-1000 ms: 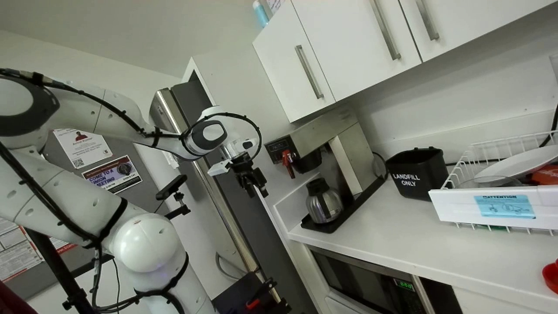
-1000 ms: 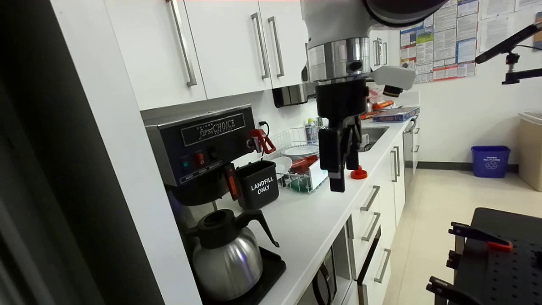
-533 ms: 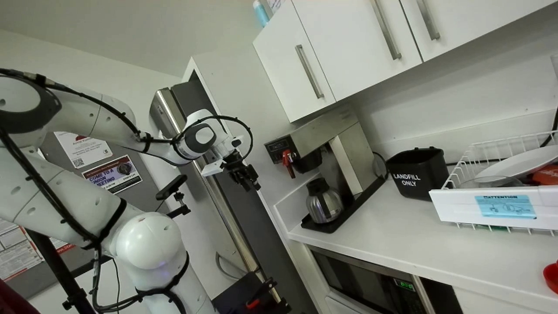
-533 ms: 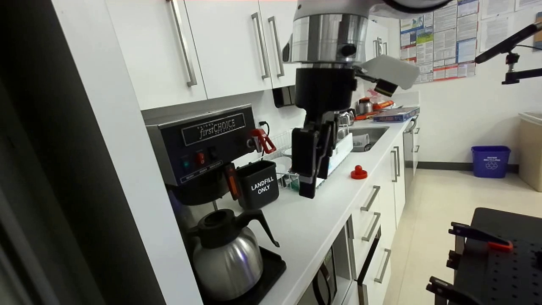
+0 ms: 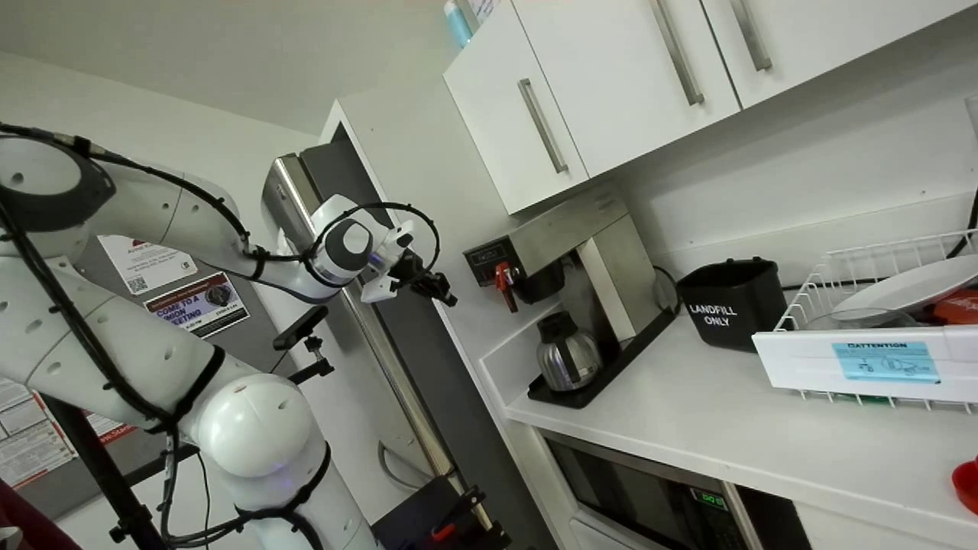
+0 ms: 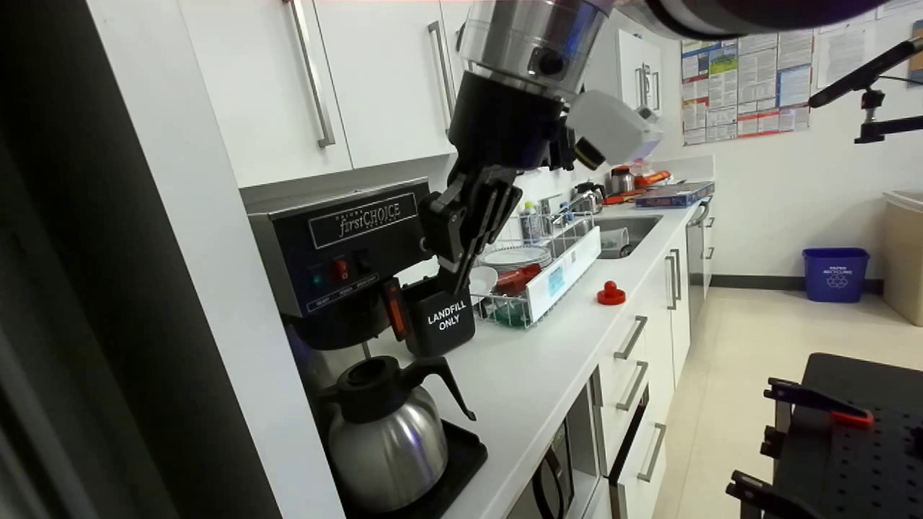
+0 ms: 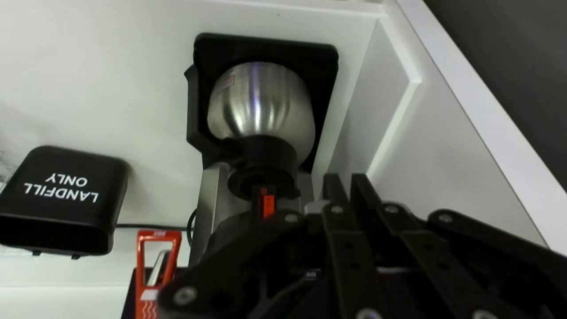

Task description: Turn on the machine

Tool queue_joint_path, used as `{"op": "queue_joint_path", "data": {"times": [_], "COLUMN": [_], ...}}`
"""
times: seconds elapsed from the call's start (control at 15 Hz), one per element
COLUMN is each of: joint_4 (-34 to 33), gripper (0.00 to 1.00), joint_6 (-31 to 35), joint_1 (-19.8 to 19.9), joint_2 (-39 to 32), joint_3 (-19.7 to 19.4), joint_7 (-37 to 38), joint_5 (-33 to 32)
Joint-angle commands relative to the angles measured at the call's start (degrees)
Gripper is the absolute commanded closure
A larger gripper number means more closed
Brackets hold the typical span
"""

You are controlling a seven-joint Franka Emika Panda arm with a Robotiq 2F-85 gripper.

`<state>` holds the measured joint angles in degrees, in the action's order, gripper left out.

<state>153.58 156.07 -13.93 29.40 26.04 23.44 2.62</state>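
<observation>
Machine (image 5: 569, 227) near end effector (image 5: 450, 297), apart, carafe (image 5: 569, 359) lower

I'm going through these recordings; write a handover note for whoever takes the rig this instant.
Gripper: looks shut or nearly so, holding nothing, in the air short of the machine, not touching it.
Machine: on the counter, metal carafe standing on its black base; red switch on the front panel.
Done: no press confirmed; whether the machine is on can't be told.
Left: likely bring the gripper to the red switch and press it.
</observation>
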Motion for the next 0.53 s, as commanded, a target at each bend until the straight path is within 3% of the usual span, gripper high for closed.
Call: {"op": "queue_joint_path", "data": {"times": [0.0,0.07,0.13,0.47], "joint_4": [-0.9,-1.1,-0.04,-0.44], "gripper": [1.0,1.0,0.99,0.99], "joint_6": [7.81,9.74,6.42,8.5], "joint_1": [6.61,8.38,4.81,7.13], "joint_2": [-2.58,-3.27,-1.34,-2.79], "joint_3": [4.7,6.0,3.17,4.82], "joint_7": [4.77,5.54,2.87,3.62], "joint_5": [-5.51,-6.69,-4.19,-5.23]}}
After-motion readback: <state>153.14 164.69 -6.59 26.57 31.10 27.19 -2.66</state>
